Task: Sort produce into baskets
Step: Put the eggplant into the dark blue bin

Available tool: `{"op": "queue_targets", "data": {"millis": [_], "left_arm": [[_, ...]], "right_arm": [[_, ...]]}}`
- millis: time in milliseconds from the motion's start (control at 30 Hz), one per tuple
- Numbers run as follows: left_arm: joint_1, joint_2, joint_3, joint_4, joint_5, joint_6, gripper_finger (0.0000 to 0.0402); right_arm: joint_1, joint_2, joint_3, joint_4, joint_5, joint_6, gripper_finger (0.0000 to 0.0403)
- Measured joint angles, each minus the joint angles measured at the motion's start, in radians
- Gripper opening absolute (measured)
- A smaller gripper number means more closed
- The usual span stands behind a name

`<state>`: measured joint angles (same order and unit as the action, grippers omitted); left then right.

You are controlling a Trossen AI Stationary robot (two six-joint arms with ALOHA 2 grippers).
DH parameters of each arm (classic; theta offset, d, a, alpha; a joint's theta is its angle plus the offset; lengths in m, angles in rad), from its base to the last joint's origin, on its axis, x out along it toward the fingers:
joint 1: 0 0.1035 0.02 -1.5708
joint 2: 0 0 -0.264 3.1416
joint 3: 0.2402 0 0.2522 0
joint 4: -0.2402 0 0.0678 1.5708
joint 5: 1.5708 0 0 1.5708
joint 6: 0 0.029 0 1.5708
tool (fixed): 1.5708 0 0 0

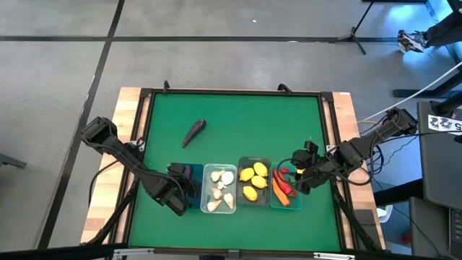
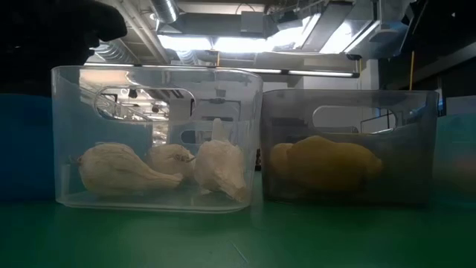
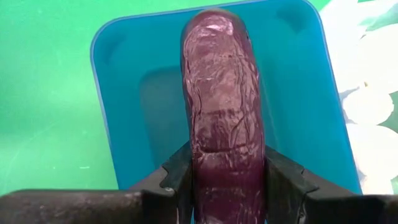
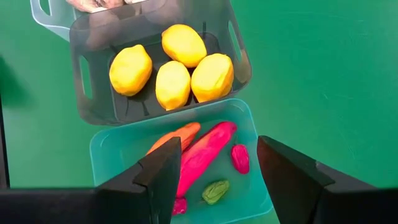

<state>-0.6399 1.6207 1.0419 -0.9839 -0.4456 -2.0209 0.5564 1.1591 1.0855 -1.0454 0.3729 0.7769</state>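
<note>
While most of the produce already lies sorted, the left pincer [image 3: 227, 186] is clamped on a dark purple, elongated, wrinkled eggplant piece [image 3: 222, 106] and holds it directly over the small blue rectangular plastic bin [image 3: 130, 93], which sits just beneath its fingers and looks empty as far as the left wrist view shows. My judgement is that this piece is about to be let go into that bin.

Just beside the left pincer, toward the right arm, stands the clear rectangular plastic bin [image 1: 219, 188] with several whitish garlic bulbs [image 2: 111, 170] inside. Next along is the dark grey translucent bin [image 4: 84, 68], holding four round yellow lemons [image 4: 173, 84]. The right pincer [image 4: 217, 168] hangs with its fingers spread apart and nothing between them, directly above the teal plastic bin [image 4: 102, 158], in which an orange carrot [image 4: 174, 140], a long red pepper [image 4: 202, 155] and a few smaller red and green bits lie.

Well away from both pincers, out on the green desk [image 1: 253, 123] beyond the row of bins, one more dark purple elongated piece [image 1: 193, 132] lies loose and untouched. So three bins look finished, the blue one waits for the held piece, and the stray purple one is, as far as can be seen, all that is left to fetch.
</note>
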Motion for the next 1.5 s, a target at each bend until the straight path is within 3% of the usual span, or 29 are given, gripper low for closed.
{"op": "queue_targets", "data": {"millis": [533, 867, 1033, 1200, 1333, 1500], "left_arm": [[-0.003, 0.000, -0.001, 0.035, 0.000, 0.063, 0.0139], [-0.001, 0.000, -0.001, 0.033, 0.009, 0.075, 0.0241], [-0.001, -0.008, -0.001, 0.039, 0.023, 0.096, 0.0264], [0.019, -0.071, 0.034, -0.008, 0.004, 0.216, 0.0258], [0.065, -0.150, 0.071, -0.087, -0.082, 0.339, 0.0256], [0.195, -0.239, 0.074, -0.166, -0.174, 0.614, 0.0254]], "right_arm": [[0.000, 0.000, 0.000, 0.000, 0.000, 0.000, 0.0209], [0.000, 0.000, 0.000, 0.000, 0.000, 0.000, 0.0209], [0.000, 0.000, 0.000, 0.000, 0.000, 0.000, 0.0209], [0.000, 0.000, 0.000, 0.000, 0.000, 0.000, 0.0209], [0.000, 0.000, 0.000, 0.000, 0.000, -0.001, 0.0209], [0.000, 0.000, 0.000, 0.001, 0.000, -0.024, 0.0209]]}}
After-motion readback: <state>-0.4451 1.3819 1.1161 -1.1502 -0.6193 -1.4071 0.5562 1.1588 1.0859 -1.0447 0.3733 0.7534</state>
